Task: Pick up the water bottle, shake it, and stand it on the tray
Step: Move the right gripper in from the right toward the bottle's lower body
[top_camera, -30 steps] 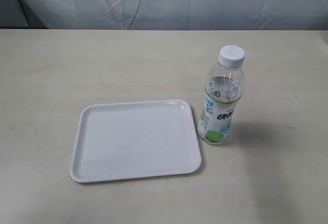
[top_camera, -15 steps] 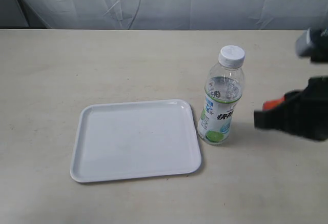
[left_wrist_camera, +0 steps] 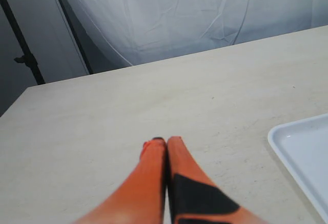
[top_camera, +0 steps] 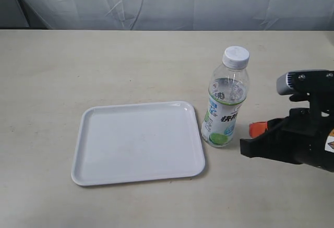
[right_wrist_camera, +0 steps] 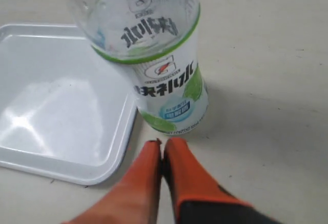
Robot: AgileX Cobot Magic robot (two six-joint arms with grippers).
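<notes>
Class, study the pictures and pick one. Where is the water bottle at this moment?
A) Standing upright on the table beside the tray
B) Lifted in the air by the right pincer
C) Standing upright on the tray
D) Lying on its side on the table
A: the water bottle stands upright on the table, just outside the tray, while the right pincer is shut and grips nothing.

The matte black right arm (top_camera: 292, 144) carries a grey camera housing (top_camera: 302, 82) and a yellow-and-white sticker (top_camera: 330, 145). The left gripper (left_wrist_camera: 165, 141) and right gripper (right_wrist_camera: 162, 143) each show 2 tapered orange fingers (right_wrist_camera: 179, 172) with black panels.
</notes>
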